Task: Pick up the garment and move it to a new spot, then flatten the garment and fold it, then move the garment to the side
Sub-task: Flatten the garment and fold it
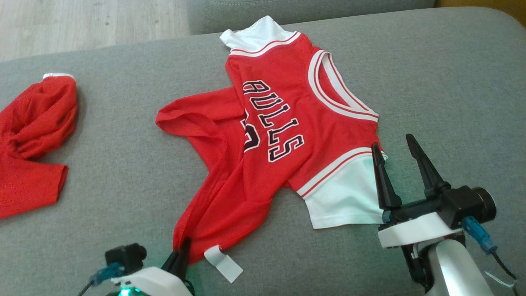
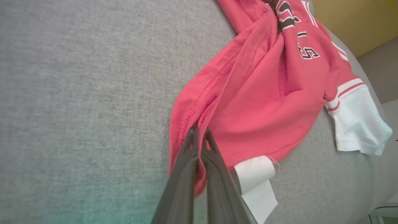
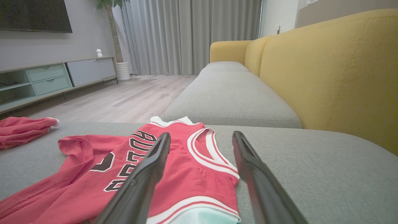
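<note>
The garment [image 1: 279, 123] is a red jersey with white sleeves and black lettering, spread unevenly over the grey sofa seat [image 1: 123, 172]. Its bottom hem [image 2: 199, 102] is bunched into a ridge near the front edge. My left gripper [image 2: 199, 132] is shut on that bunched hem, fingers together in the red cloth; it also shows at the lower left of the head view [image 1: 183, 246]. My right gripper [image 1: 394, 148] stands open just above the near white sleeve [image 1: 349, 197], nothing between its fingers. In the right wrist view the jersey [image 3: 174, 161] lies under and beyond the spread fingers [image 3: 149, 168].
A second red garment [image 1: 33, 135] lies crumpled at the seat's left end. A white label [image 1: 224, 263] sticks out by the hem. A yellow sofa back [image 3: 326, 77] rises on the right. Beyond the seat lie a wooden floor [image 3: 124, 99] and a low cabinet [image 3: 49, 81].
</note>
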